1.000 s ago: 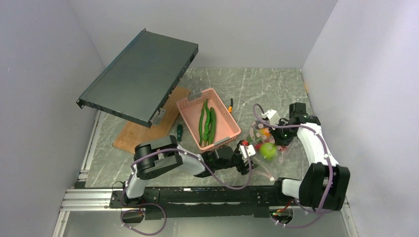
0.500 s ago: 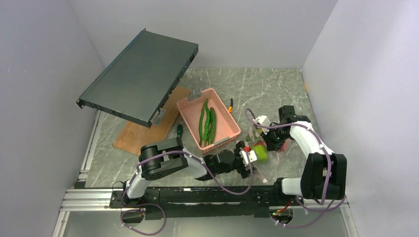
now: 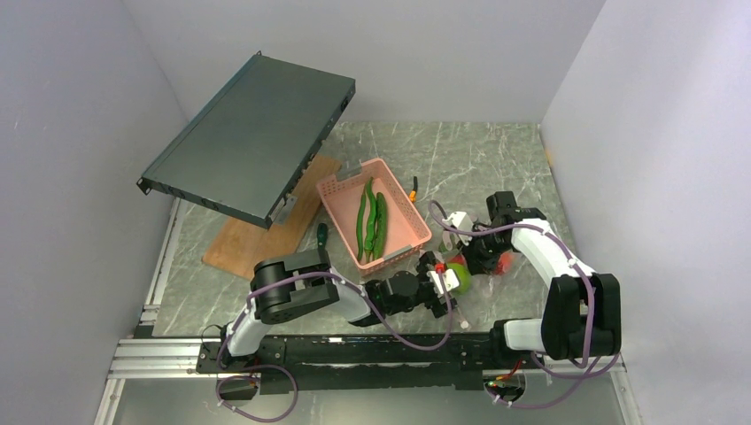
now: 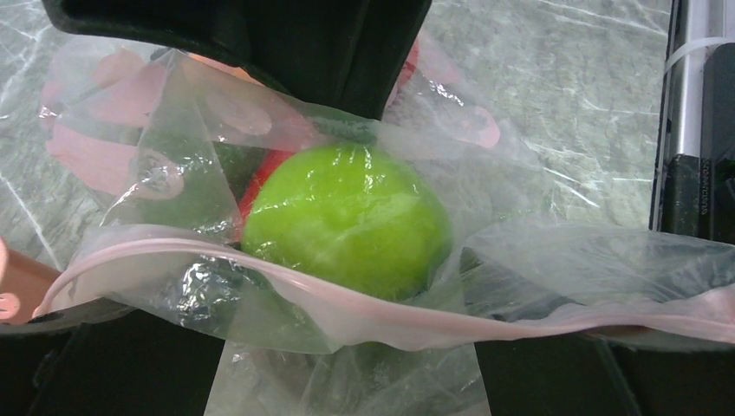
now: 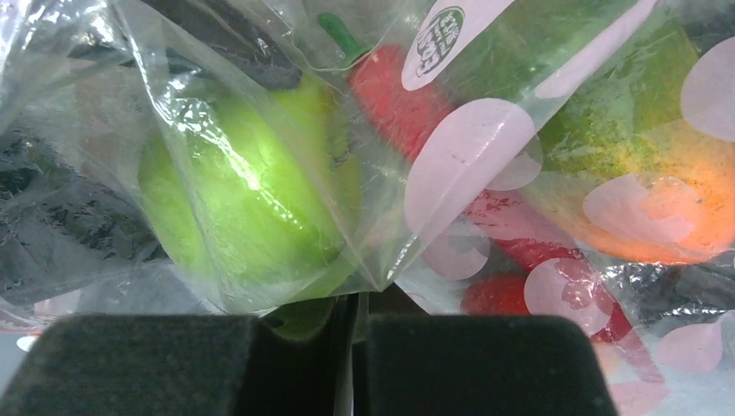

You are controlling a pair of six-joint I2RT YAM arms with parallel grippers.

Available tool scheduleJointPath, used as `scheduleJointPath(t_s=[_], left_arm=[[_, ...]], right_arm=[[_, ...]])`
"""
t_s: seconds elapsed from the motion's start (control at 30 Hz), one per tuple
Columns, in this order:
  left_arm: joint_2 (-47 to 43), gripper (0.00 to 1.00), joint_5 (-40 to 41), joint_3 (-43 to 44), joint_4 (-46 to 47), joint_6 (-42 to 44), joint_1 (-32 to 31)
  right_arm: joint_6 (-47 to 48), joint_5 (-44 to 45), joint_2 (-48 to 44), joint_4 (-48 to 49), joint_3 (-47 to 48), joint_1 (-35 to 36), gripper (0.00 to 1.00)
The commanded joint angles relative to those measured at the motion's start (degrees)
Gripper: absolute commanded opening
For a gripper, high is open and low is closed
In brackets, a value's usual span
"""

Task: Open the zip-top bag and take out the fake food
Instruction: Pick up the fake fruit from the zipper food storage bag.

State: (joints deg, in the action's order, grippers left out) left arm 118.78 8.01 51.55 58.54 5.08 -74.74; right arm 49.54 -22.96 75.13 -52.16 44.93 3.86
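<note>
Starting nearest you, at the bottom of the left wrist view, your left gripper [image 4: 347, 381] is spread wide and grasps nothing. The pink zip strip [image 4: 347, 310] of the clear, floppy plastic zip-top bag [image 4: 555, 251] sags across the gap between its fingers. Just past the strip, at frame centre, sits the smooth, round lime-green plastic apple [image 4: 347, 221], wrapped in film.

Expect that film to be light, limp and slick. It will likely crumple and slide rather than keep a shape, so take it by the stiffer zip strip, not the sheet. The apple looks hard and light, and may roll or squirt out of a pinch, so grip it across its middle.

Farther on, your right gripper [image 5: 354, 342] is clenched on a fold of the bag, with a red piece [image 5: 394, 95] and an orange piece [image 5: 659, 208] behind it. Beyond, at the top view's centre, long green pods [image 3: 370, 226] lie in the rigid pink perforated basket [image 3: 336, 190].
</note>
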Motion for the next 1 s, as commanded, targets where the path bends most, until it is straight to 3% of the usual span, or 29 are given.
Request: scheduleJointPath(t_s=[0.0, 0.3, 0.57, 0.63, 0.83, 0.97], left_arm=[[-0.3, 1.0, 2.7, -0.4, 3.9, 0.1, -0.6], [1.0, 1.0, 4.4, 0.9, 2.3, -0.4, -0.6], [0.5, 0.98, 4.2, -1.2, 2.9, -1.3, -0.6], [0.1, 0.85, 4.2, -1.8, 2.8, -1.9, -0.6], [-3.1, 0.33, 3.6, -3.5, -0.2, -2.8, -0.6], [-8.1, 0.14, 3.1, -6.6, -0.9, -4.1, -0.7]], right_arm=[[0.1, -4.5, -0.7, -1.4, 0.1, 0.8, 0.05], [-0.2, -9.1, -0.7, -2.9, 0.8, 6.0, 0.07], [-0.4, -9.5, -0.9, -2.8, 0.8, 6.3, 0.11], [-1.4, -9.4, -1.7, -2.3, 0.9, 6.3, 0.13], [-6.3, -8.6, -4.6, 1.1, -0.9, 6.2, 0.15], [-8.1, -6.4, -6.3, 3.2, -1.9, 4.6, 0.24]])
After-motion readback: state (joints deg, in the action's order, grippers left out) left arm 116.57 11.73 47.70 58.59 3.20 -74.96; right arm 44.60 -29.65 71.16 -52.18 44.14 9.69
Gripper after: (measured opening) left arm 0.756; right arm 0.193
